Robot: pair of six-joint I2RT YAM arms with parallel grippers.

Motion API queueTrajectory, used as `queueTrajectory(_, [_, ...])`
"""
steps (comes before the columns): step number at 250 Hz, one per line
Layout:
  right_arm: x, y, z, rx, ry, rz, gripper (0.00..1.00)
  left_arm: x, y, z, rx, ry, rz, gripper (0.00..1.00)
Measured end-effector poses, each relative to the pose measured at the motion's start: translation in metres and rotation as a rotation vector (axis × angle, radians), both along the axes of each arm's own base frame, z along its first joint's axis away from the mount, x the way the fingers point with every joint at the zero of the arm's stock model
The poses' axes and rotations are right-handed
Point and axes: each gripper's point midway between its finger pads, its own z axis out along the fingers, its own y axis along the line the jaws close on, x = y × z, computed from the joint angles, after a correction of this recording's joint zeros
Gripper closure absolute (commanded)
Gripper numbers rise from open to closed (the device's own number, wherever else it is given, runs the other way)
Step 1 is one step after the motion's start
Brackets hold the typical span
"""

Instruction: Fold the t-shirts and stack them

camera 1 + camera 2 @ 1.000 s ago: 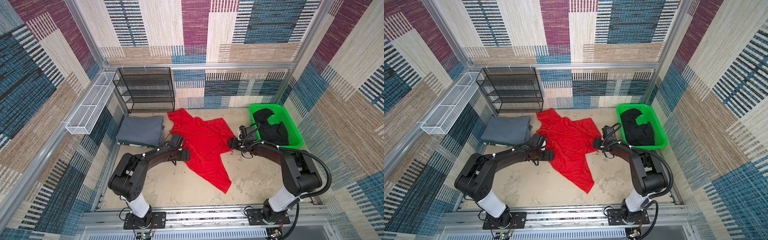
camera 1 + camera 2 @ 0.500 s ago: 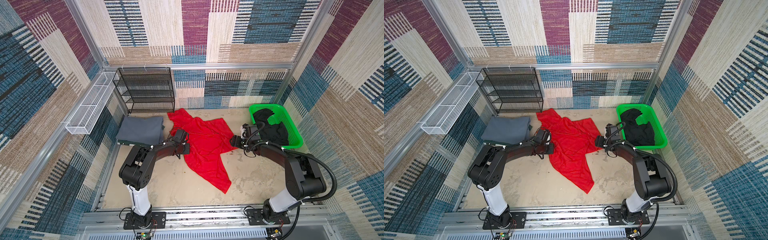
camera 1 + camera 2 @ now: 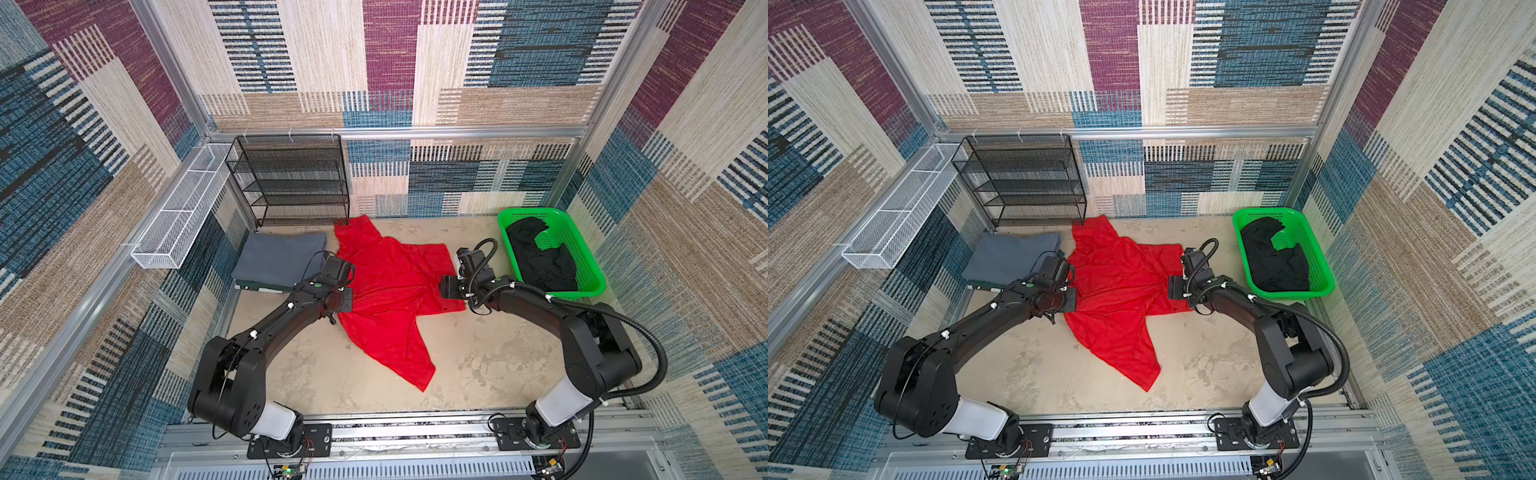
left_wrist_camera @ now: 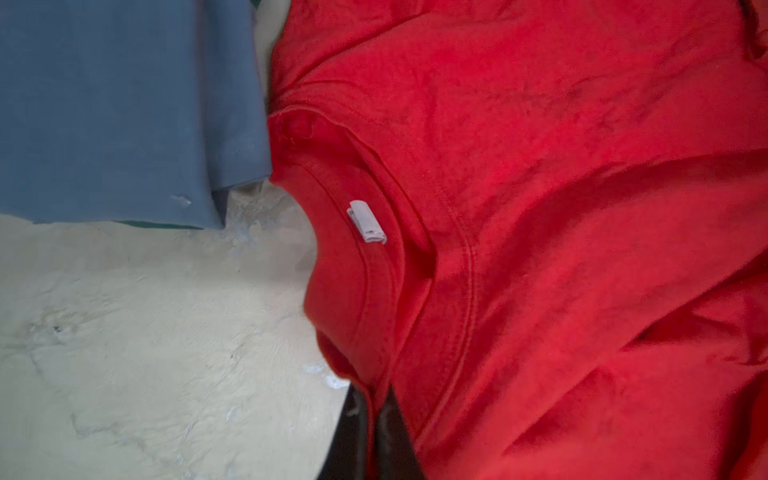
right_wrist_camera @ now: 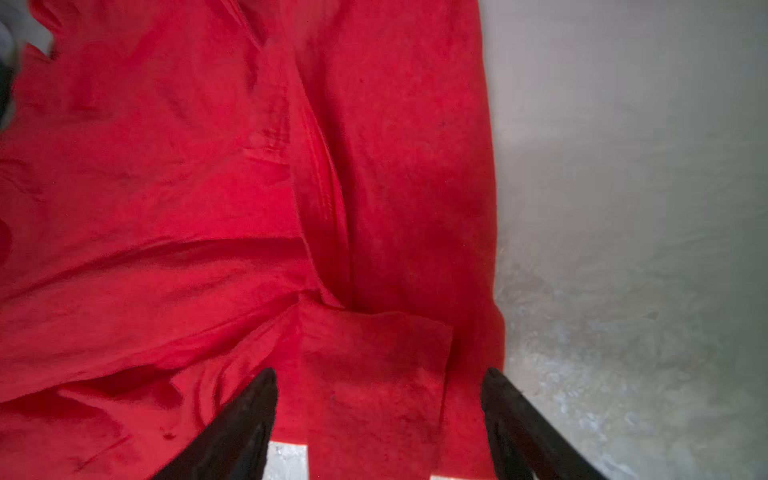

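The red shirt (image 3: 386,286) sprawls over the middle of the worktop (image 3: 478,365). The left claw (image 4: 374,399) is clamped on its collar. The right claw (image 5: 378,372), spread wide, straddles a folded flap at the opposite edge.

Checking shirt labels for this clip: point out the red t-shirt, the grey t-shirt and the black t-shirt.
red t-shirt (image 3: 390,286), in a top view, middle of its spread body.
grey t-shirt (image 3: 278,259), in a top view, top face of the fold.
black t-shirt (image 3: 544,266), in a top view, its crumpled middle.
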Motion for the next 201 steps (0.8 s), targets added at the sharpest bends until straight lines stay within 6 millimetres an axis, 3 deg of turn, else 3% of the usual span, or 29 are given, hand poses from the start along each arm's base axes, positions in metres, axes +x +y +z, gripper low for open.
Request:
queueTrajectory(22, [-0.001,0.004,-0.014,-0.025,0.029,0.006,0.23,0.001,0.005,-0.001,0.016,0.002,0.005,1.00])
queueTrajectory(75, [-0.004,0.003,-0.038,-0.056,0.078,0.003,0.56,0.004,0.016,-0.008,0.031,0.023,0.028,1.00])
queueTrajectory(105, [-0.006,0.004,-0.040,-0.049,0.083,0.009,0.88,0.006,0.022,-0.008,0.031,0.022,0.046,1.00])
queueTrajectory(124, [-0.006,0.003,-0.038,-0.048,0.078,0.003,1.00,0.007,0.027,-0.007,0.030,0.019,0.059,1.00])
queueTrajectory(159, [0.000,-0.011,-0.016,-0.066,0.020,-0.042,1.00,0.010,0.035,-0.003,0.019,0.004,0.085,1.00])
queueTrajectory(201, [-0.001,-0.052,0.014,-0.113,-0.051,-0.152,1.00,0.013,0.047,-0.003,0.001,-0.005,0.116,1.00])
